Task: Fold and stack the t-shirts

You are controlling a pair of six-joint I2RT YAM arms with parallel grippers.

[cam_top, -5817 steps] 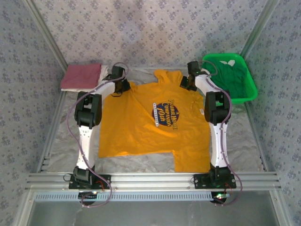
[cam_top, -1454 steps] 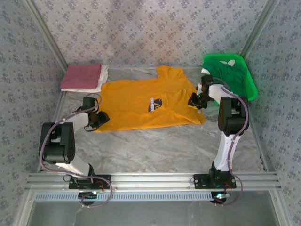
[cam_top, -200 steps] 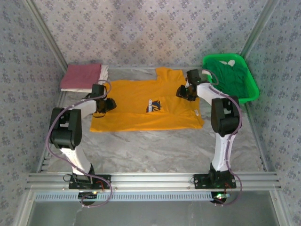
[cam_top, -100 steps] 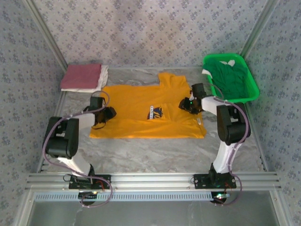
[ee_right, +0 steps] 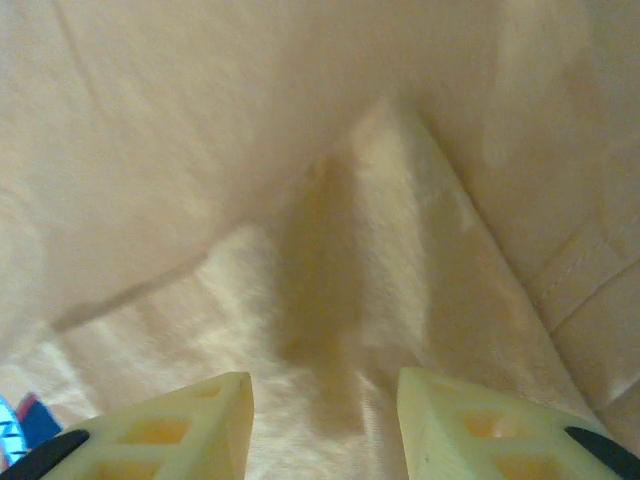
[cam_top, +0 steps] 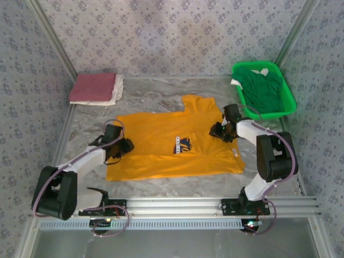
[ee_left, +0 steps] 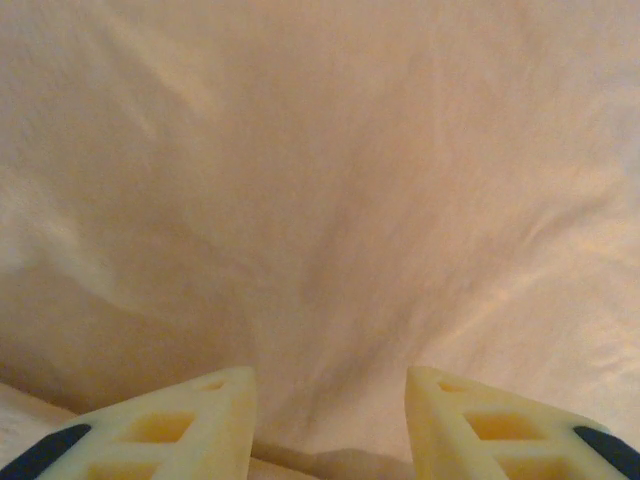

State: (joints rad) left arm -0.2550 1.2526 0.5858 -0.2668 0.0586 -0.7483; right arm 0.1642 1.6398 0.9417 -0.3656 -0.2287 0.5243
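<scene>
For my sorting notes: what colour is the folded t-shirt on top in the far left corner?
The folded t-shirt is dusty red, clearest in the top external view.

Far right corner: bright green plastic basket (cam_top: 286,86), sitting on the desk (cam_top: 156,91), turned slightly askew, right up near the right-hand wall (cam_top: 322,123). Marbled grey-white desk top, glossy, bare along the back and along the near strip. Blue-grey flowered wallpaper on the back wall (cam_top: 172,37), same pattern on the left wall (cam_top: 27,118). Slim metal posts rising at both back corners, left post (cam_top: 51,37) and right post (cam_top: 294,31), leaning outward in this view. Across the near edge, a long grooved aluminium rail (cam_top: 177,204). Just below that, a perforated grey strip (cam_top: 172,223), then a plain grey surface (cam_top: 172,244).
</scene>
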